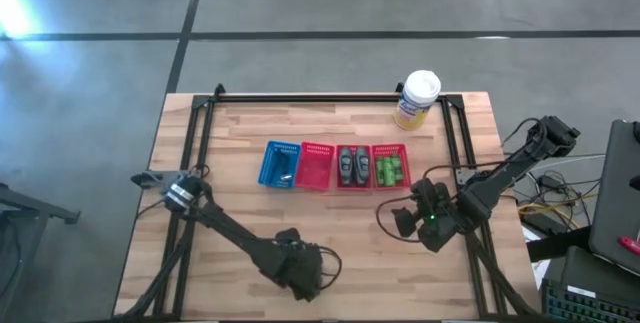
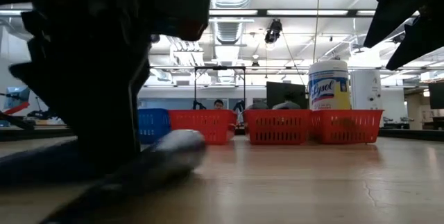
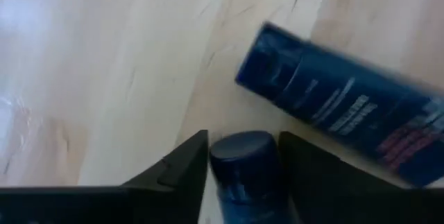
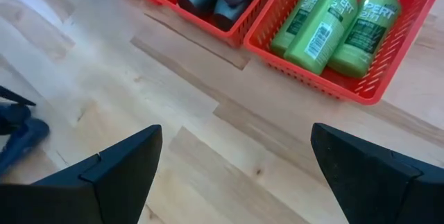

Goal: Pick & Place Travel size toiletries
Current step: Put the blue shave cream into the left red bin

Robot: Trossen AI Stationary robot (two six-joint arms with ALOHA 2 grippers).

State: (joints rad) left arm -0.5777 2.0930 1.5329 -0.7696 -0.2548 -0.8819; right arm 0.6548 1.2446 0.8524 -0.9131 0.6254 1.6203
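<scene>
Left tool (image 3: 239,161) astride dark blue tube (image 3: 246,172).

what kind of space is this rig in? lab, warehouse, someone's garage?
Most likely a robotics lab or open industrial workspace. The high view shows a polished concrete floor around the wooden table; the low view shows exposed ceiling ducts, strip lights and monitors behind the baskets.

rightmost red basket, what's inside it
The rightmost red basket holds green bottles lying side by side; the right wrist view shows three. Whatever might lie under them is covered, and the basket's far end is outside that view.
</scene>
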